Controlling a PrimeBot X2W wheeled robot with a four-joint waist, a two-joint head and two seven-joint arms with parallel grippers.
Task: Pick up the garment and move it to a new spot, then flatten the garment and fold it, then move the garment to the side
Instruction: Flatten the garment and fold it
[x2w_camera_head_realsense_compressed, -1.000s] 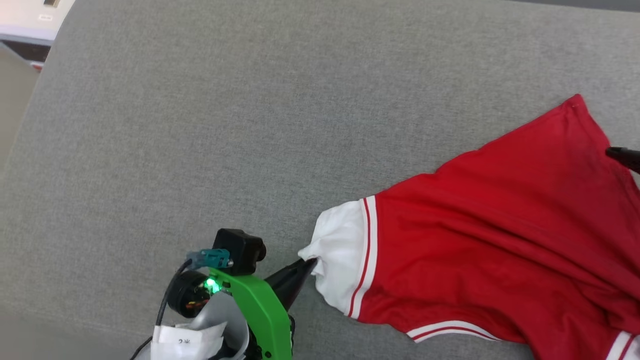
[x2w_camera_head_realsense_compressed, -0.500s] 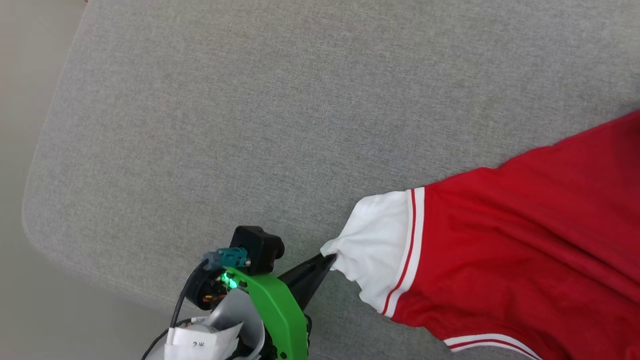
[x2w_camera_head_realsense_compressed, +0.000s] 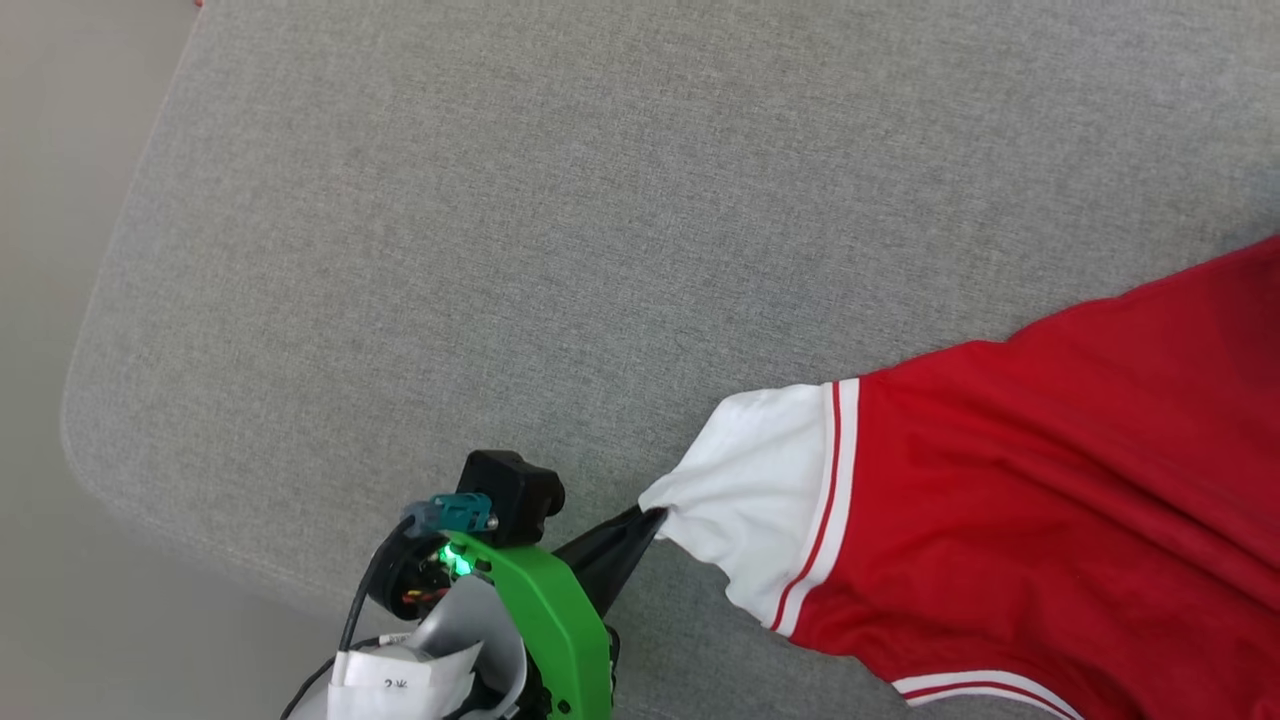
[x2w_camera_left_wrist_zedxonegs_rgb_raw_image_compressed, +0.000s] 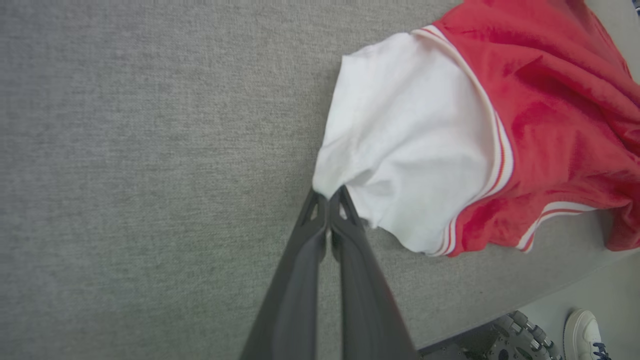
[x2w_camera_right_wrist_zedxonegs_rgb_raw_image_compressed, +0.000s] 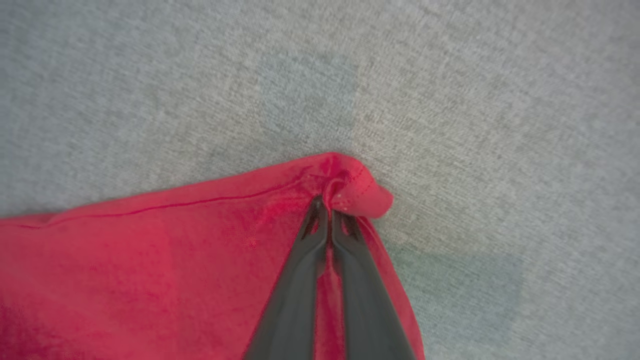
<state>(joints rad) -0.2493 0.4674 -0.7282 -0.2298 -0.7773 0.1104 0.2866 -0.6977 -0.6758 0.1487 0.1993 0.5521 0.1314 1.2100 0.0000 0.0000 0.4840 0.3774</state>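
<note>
Fully closed: left gripper (x2w_camera_left_wrist_zedxonegs_rgb_raw_image_compressed: 328, 192), right gripper (x2w_camera_right_wrist_zedxonegs_rgb_raw_image_compressed: 328, 202) pinch garment (x2w_camera_head_realsense_compressed: 1000, 500).

There is 1 garment (x2w_camera_head_realsense_compressed: 1050, 520), a red jersey-style T-shirt, showing 1 white sleeve (x2w_camera_head_realsense_compressed: 760, 490) and 2 red-and-white trim bands (x2w_camera_head_realsense_compressed: 835, 480) in the head view, on 1 grey fabric cushion (x2w_camera_head_realsense_compressed: 500, 250). There are 2 grippers, the left gripper (x2w_camera_left_wrist_zedxonegs_rgb_raw_image_compressed: 327, 192) and the right gripper (x2w_camera_right_wrist_zedxonegs_rgb_raw_image_compressed: 326, 205), each with 2 long dark fingers (x2w_camera_right_wrist_zedxonegs_rgb_raw_image_compressed: 290, 300). The left arm carries 1 green bracket (x2w_camera_head_realsense_compressed: 555, 630), 1 black camera block (x2w_camera_head_realsense_compressed: 512, 497) and 1 lit green light (x2w_camera_head_realsense_compressed: 460, 563), and the left wrist view has 1 white shoe (x2w_camera_left_wrist_zedxonegs_rgb_raw_image_compressed: 582, 330).
</note>
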